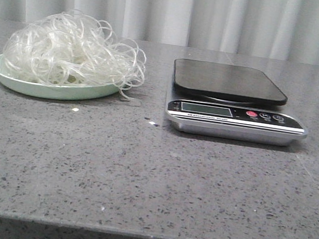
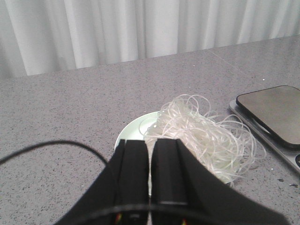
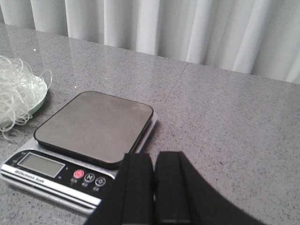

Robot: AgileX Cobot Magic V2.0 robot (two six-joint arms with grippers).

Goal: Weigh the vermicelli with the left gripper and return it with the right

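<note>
The vermicelli [image 1: 68, 47], a fluffy clump of thin whitish loops, lies on a pale green plate [image 1: 11, 78] at the table's back left. It also shows in the left wrist view [image 2: 206, 133], on the plate [image 2: 133, 131]. The kitchen scale [image 1: 230, 100] with a dark platform stands to the right of the plate; it shows in the right wrist view [image 3: 89, 129] and in the left wrist view [image 2: 274, 112]. My left gripper [image 2: 150, 140] is shut and empty, above the plate's near edge. My right gripper [image 3: 154, 154] is shut and empty, near the scale's front right corner. Neither gripper shows in the front view.
The grey speckled table [image 1: 151, 178] runs to a front edge near the camera. A pale curtain [image 1: 175, 9] hangs behind the table. A dark cable [image 2: 47, 147] loops beside my left gripper.
</note>
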